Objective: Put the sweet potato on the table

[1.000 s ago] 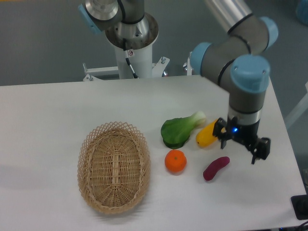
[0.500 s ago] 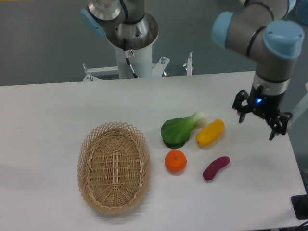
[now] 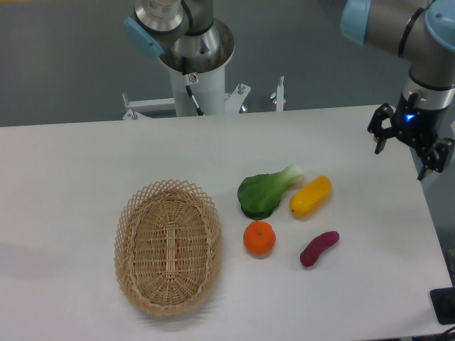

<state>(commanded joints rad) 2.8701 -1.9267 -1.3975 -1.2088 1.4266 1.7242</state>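
Wicker basket [image 3: 168,245] holds nothing you can see. Your sweet potato [image 3: 319,248] lies on the table [image 3: 71,170]. Your gripper [image 3: 407,150] hangs with jaws wide, gripping nothing.

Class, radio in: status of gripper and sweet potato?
Gripper open, empty, raised at right edge. Sweet potato lying on table, apart from orange. Nothing obstructing.

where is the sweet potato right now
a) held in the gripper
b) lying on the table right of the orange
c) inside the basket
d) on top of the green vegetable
b, the sweet potato lies on the bare table just right of the orange, while the gripper is open and empty, up near the table's right edge.
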